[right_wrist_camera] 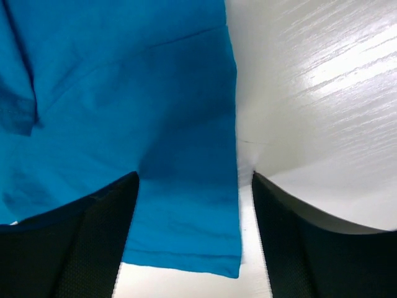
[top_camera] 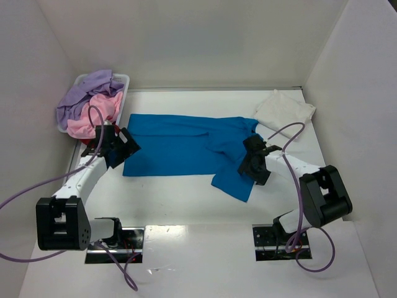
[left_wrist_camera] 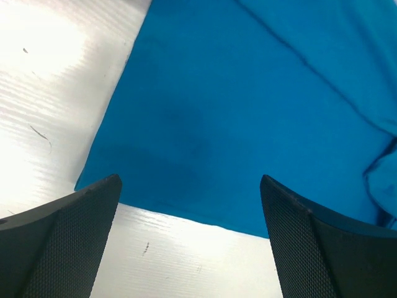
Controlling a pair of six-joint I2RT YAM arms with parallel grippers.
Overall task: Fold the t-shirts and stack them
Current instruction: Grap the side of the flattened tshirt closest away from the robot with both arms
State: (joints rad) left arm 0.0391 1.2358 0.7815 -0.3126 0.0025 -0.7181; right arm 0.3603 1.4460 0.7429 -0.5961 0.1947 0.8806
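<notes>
Left fingers [left_wrist_camera: 62,242] wide apart over blue t-shirt [left_wrist_camera: 248,93], right fingers [right_wrist_camera: 68,248] apart, straddling its edge

At least four t-shirts [top_camera: 173,146]; one basket [top_camera: 126,79]; two arms [top_camera: 80,177]

A bright blue cloth t-shirt [left_wrist_camera: 248,112] lies flat on the glossy white tabletop [left_wrist_camera: 56,93], and a fold line [left_wrist_camera: 310,62] runs diagonally across its upper right. The left gripper [left_wrist_camera: 189,180] has its black textured fingers [left_wrist_camera: 74,236] spread wide, and the shirt's lower edge lies between them.
</notes>
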